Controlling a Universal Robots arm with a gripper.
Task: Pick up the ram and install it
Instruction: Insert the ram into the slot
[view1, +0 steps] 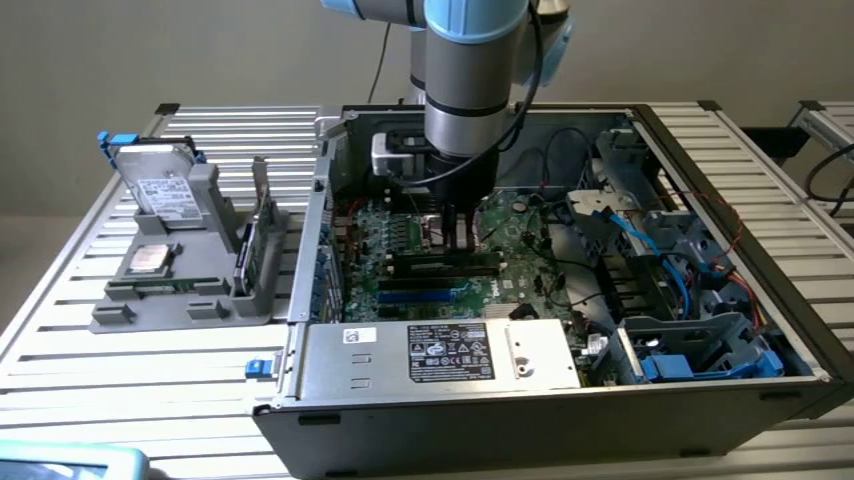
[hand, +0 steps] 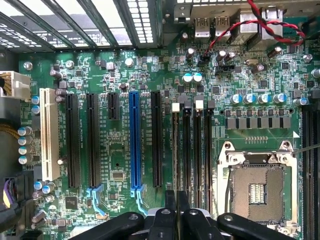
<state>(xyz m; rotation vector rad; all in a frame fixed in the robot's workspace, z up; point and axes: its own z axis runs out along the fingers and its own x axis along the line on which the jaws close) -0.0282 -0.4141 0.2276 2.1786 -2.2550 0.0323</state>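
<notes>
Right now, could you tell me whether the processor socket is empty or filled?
Empty: the processor socket shows bare contacts inside its metal frame, with no chip or cooler on it.

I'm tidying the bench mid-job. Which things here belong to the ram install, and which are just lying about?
In the job: ram, edge-on in the shut hand; memory slots; motherboard.
Lying about: hard drive on the grey tray; power supply; empty processor socket.

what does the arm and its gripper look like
The arm is a thick silver-grey tube with light blue joint caps and a black cable running down its side. The gripper is black, with two slim fingers on rounded link bars dotted with small pins.
</notes>
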